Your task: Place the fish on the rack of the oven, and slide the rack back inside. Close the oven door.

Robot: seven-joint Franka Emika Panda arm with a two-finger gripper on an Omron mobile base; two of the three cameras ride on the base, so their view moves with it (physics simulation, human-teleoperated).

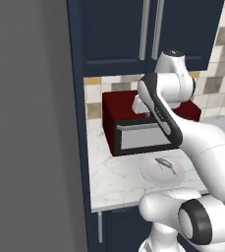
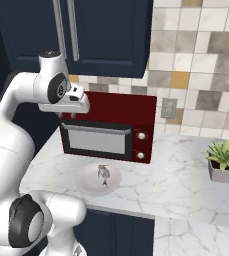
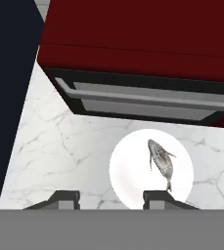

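Observation:
The fish [image 1: 165,164] [image 2: 103,172] [image 3: 161,161] is small, slim and grey-silver, and it lies on a round white plate [image 1: 151,174] [image 2: 88,182] [image 3: 128,171] on the marble counter. My gripper [image 2: 68,115] [image 3: 111,197] hangs high above the counter, level with the top of the red oven and up-left of the plate in the right base view. It is open, with nothing between its fingertips [image 3: 157,196]. In the hand view the fish sits just above the right tip. The oven and its door are in view, its rack hidden behind the door.
The red oven [image 1: 115,110] [image 2: 121,107] [image 3: 133,39] stands shut right behind the plate. Navy upper cabinets [image 2: 101,35] hang overhead. A tall navy panel [image 1: 77,98] bounds the counter's left end. A potted plant [image 2: 226,160] sits far right on the marble counter [image 2: 176,175].

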